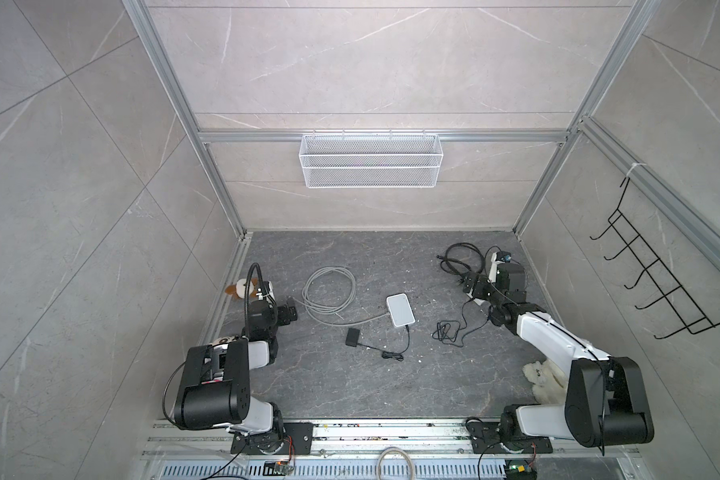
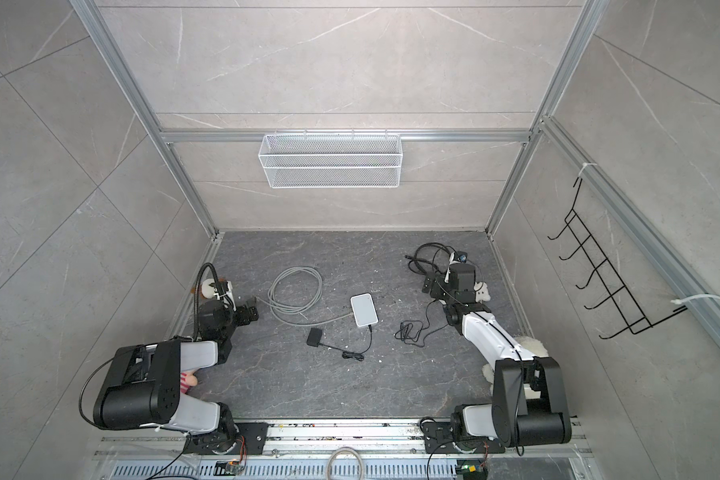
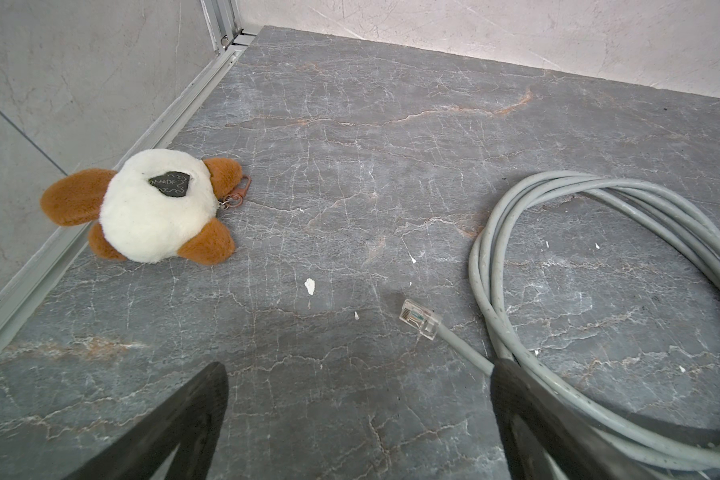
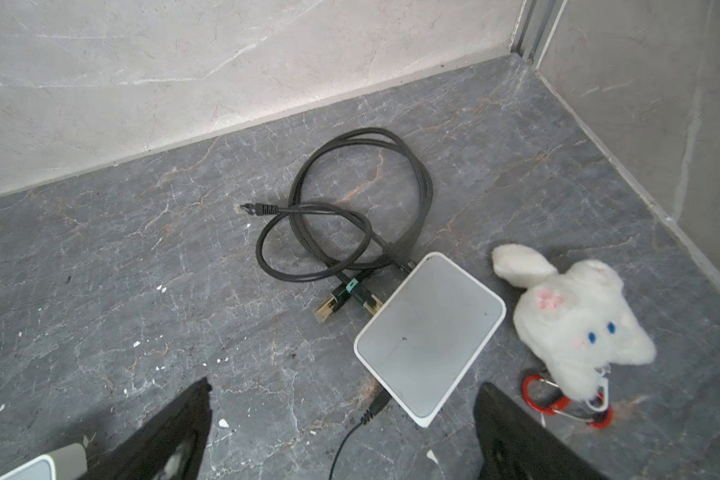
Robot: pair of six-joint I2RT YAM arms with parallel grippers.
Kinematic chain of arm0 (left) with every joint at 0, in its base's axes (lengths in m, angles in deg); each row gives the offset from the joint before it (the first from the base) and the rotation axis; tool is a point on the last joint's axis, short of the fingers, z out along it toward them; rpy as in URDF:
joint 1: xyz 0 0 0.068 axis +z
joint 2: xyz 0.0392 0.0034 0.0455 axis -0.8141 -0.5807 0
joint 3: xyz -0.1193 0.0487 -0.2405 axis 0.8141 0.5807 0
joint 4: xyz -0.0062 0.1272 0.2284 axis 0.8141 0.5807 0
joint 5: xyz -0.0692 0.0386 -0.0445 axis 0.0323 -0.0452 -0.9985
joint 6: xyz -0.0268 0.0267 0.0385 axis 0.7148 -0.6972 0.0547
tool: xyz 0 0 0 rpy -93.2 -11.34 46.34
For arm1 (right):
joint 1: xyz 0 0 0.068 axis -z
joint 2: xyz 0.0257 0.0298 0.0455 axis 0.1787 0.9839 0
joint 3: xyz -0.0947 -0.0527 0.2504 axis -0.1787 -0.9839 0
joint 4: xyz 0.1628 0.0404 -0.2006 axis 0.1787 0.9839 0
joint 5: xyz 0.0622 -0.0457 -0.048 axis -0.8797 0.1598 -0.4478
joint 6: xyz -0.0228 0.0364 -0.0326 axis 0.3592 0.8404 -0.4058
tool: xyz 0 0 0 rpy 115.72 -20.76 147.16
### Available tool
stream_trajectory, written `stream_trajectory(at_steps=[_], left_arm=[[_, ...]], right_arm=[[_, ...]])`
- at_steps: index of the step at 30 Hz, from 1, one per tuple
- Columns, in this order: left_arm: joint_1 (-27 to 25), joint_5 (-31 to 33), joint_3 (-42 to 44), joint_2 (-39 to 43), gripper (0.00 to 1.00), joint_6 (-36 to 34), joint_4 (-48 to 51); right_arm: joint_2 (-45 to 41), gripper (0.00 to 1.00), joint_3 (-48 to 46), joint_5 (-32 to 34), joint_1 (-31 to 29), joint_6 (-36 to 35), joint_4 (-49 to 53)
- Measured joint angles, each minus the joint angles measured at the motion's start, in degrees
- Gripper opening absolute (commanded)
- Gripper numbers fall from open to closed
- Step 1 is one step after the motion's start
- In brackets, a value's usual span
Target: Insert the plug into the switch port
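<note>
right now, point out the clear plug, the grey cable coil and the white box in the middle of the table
clear plug (image 3: 420, 319), left wrist view, on its see-through body
grey cable coil (image 3: 485, 270), left wrist view, on the bundled strands of the loop
white box (image 1: 400, 309), in a top view, on the middle of its flat top

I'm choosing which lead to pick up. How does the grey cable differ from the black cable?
Colour: the grey cable is pale grey, the black cable black.
Plug: the grey cable ends in a clear plug lying free; a gold-coloured plug with a green tab lies at the black cable.
Place: the grey cable lies before the left hand, the black cable before the right hand.
Both lie loosely coiled on the floor.
</note>
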Motion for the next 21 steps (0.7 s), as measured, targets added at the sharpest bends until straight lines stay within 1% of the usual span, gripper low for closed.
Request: stream_trajectory(at_steps=[4, 7, 12, 16, 19, 21], left_arm=[[0.00, 0.22, 0.00, 0.00, 1.00, 0.00, 0.02], [0.00, 0.42, 0.00, 0.00, 1.00, 0.00, 0.02], [-0.02, 0.85, 0.00, 0.00, 1.00, 0.00, 0.02], [-0.02, 1.01, 0.00, 0.00, 1.00, 0.00, 0.02], [-0.04, 1.05, 0.00, -0.02, 1.00, 0.00, 0.02], [-0.07, 1.07, 0.00, -0.02, 1.00, 0.00, 0.02]], right_arm=[[-1.51, 1.00, -7.06, 0.00, 0.42, -0.26, -3.21], [-2.10, 0.99, -9.81, 0.00, 0.63, -1.22, -6.14], [-2.08, 1.00, -16.48, 0.87, 0.61, -4.22, -17.42], [2.03, 1.00, -17.35, -0.66, 0.68, -7.50, -25.29], [7.08, 1.00, -19.32, -2.45, 0.59, -9.27, -35.21], [8.17, 1.00, -20.44, -3.13, 0.50, -10.03, -36.09]])
